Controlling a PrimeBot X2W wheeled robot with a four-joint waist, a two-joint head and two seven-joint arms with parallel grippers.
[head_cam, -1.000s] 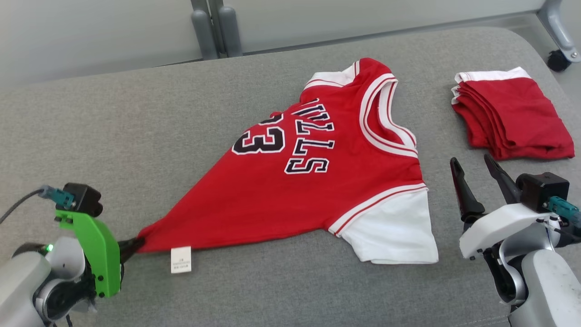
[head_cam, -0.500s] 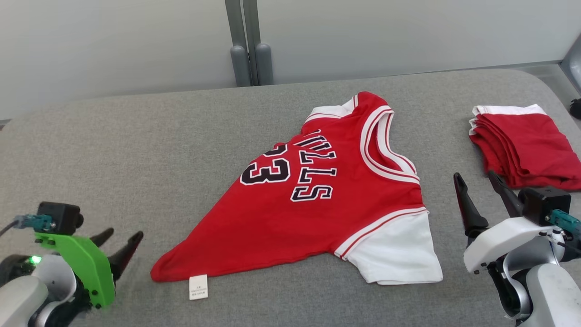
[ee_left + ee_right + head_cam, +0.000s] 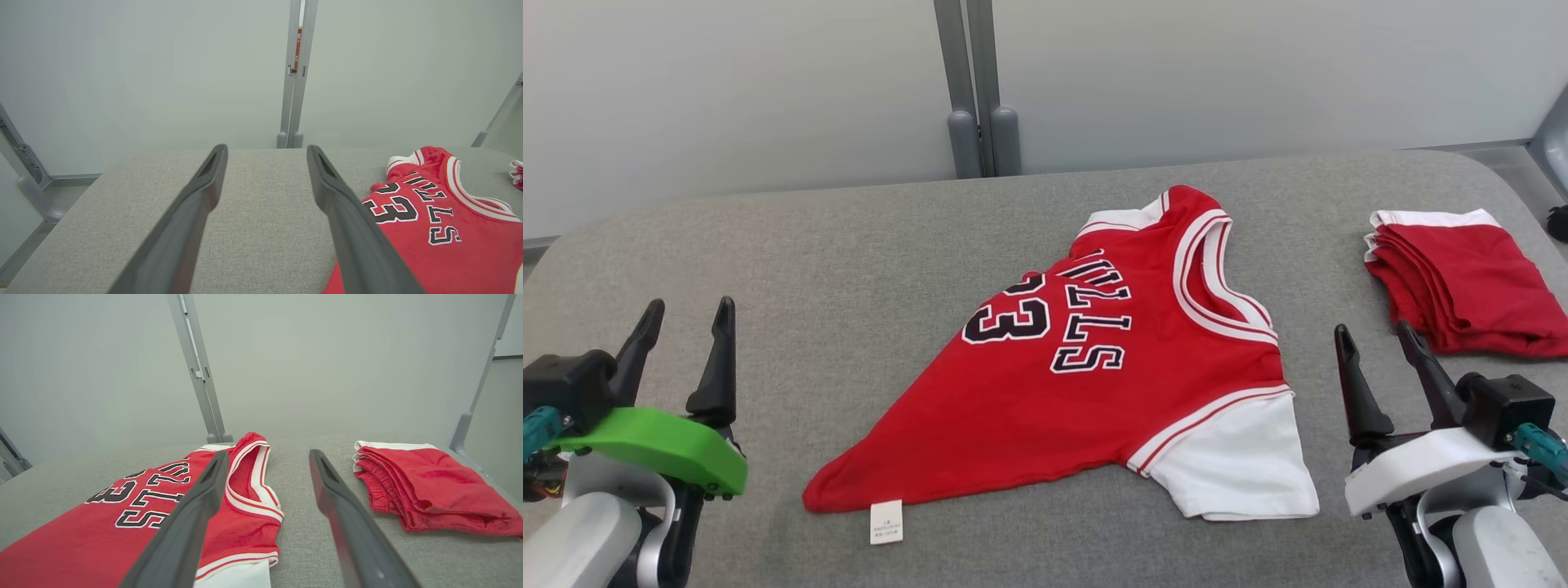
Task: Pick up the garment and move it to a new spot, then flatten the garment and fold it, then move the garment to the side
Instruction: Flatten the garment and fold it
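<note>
Head view, lower left: wide-spread, empty jaws of the left gripper (image 3: pixel 689 304), fingers pointing up, well apart from the cloth. Lower right: equally wide, empty jaws of the right gripper (image 3: pixel 1372 328), near the white sleeve (image 3: pixel 1241 465) but not touching it. Between the two, on the grey padded table (image 3: pixel 809 269): the garment (image 3: pixel 1094 384), lying askew, collar toward the right, hem drawn to a narrow corner at the near left beside a small white tag (image 3: pixel 886 523), far sleeve barely showing. Farther right, well apart: a folded red pile (image 3: pixel 1462 286).

Left wrist view: bare padding between the fingers, black lettering off to the right. Right wrist view: collar partly behind the left-hand finger.

Judged as the gap between relocation and flattening: apparently laid at its spot, free of both grippers, not yet smoothed. Calls next for fresh grips on hem corners or sleeves and an outward pull to square the cloth before any fold.
</note>
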